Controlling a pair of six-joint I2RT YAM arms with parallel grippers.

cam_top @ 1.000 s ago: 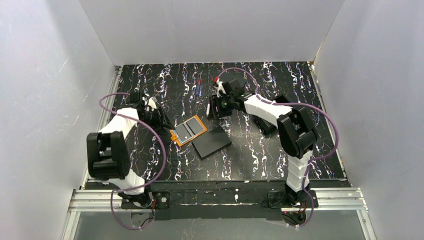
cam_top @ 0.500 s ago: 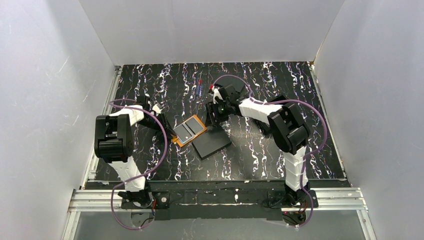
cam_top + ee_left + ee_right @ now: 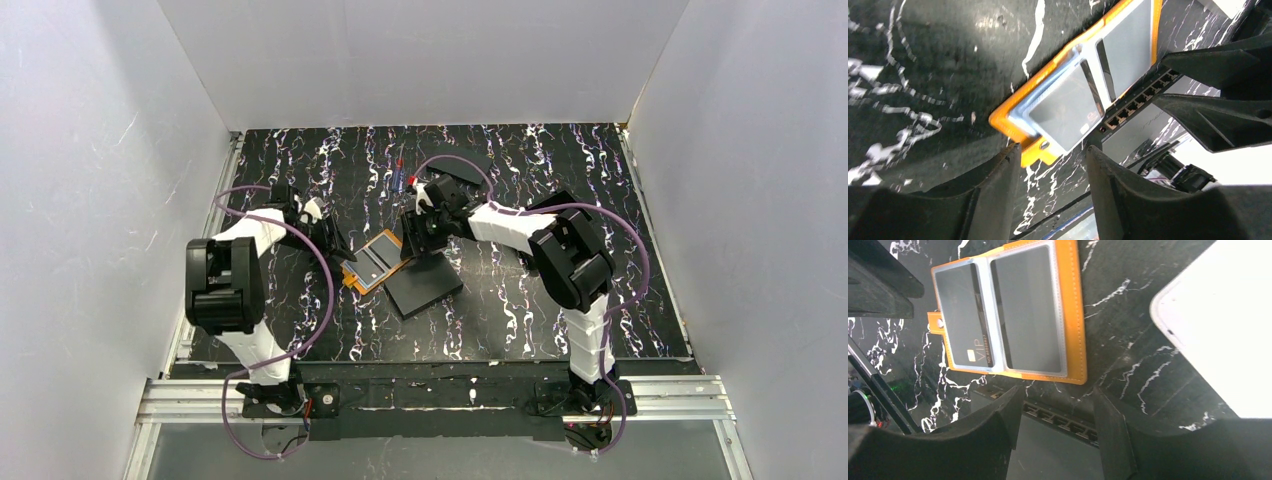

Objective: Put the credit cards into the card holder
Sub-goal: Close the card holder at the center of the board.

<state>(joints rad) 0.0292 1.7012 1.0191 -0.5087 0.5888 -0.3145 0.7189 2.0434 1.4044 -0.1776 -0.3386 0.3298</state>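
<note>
The orange card holder (image 3: 378, 259) lies open on the black marbled table, its pale blue-grey pockets facing up. In the right wrist view the card holder (image 3: 1075, 315) has a dark card marked VIP (image 3: 965, 322) in one pocket; the other pocket (image 3: 1030, 310) also looks dark grey. My left gripper (image 3: 340, 250) is open and empty just beside the holder's clasp tab (image 3: 1042, 147), with its fingers (image 3: 998, 190) low over the table. My right gripper (image 3: 412, 240) is open and empty, just off the holder's opposite edge, over the black box.
A flat black box with a row of ports (image 3: 428, 285) lies against the holder's near-right side and also shows in the right wrist view (image 3: 1048, 440). A pen (image 3: 400, 175) and a dark flat thing (image 3: 468, 168) lie farther back. A pale rounded-corner object (image 3: 1223, 325) shows at right.
My right gripper has moved left and nearer, from behind the box to the holder's far-right edge. My left arm has shifted back and turned, its gripper staying at the holder's left corner.
</note>
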